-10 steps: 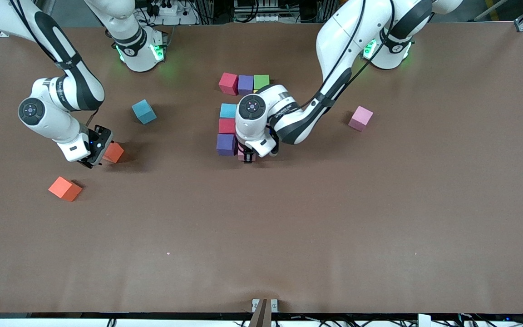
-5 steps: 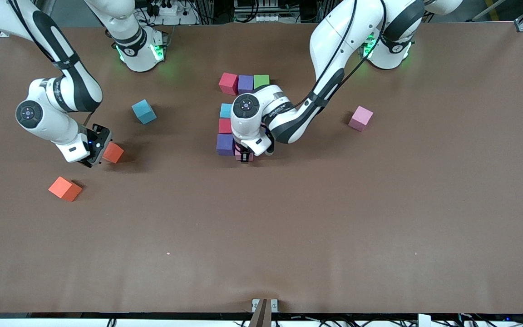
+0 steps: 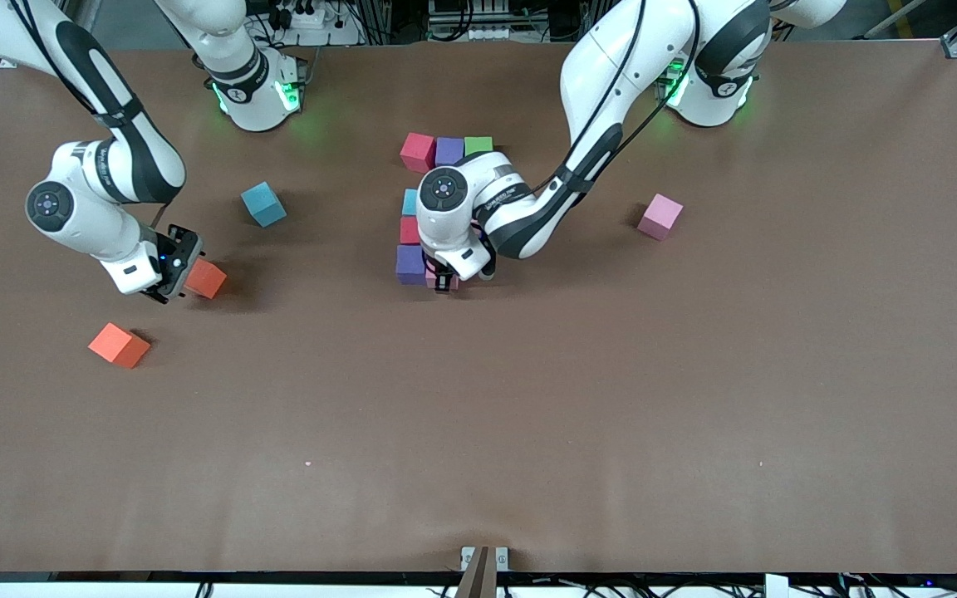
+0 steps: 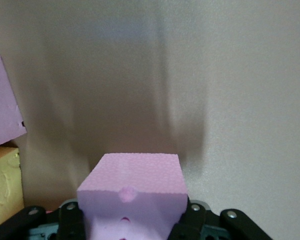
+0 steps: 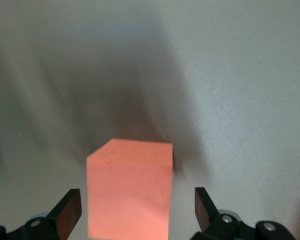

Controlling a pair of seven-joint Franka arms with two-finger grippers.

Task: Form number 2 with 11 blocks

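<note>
Gripping a pink block (image 4: 132, 197), the left gripper (image 3: 443, 282) is closed on its sides and sits low just beside the purple block (image 3: 409, 263) at the near end of the unfinished number 2. That figure lies near the middle of the table (image 3: 528, 415): a red block (image 3: 418, 151), a second purple block (image 3: 449, 150) and a green block (image 3: 478, 145) form the row farthest from the front camera, and a light blue block (image 3: 409, 202) and another red block (image 3: 409, 230) run from there toward the near purple one. The left arm covers the rest of it. In the left wrist view a yellow block (image 4: 2, 185) shows at the edge.

The right gripper (image 3: 169, 267) hangs with its fingers (image 5: 70, 210) spread wide on either side of an orange block (image 5: 129, 187), not touching it, toward the right arm's end of the table. A second orange block (image 3: 119, 345) lies nearer the front camera, a teal block (image 3: 263, 203) farther from it. One more pink block (image 3: 660, 216) sits alone toward the left arm's end.
</note>
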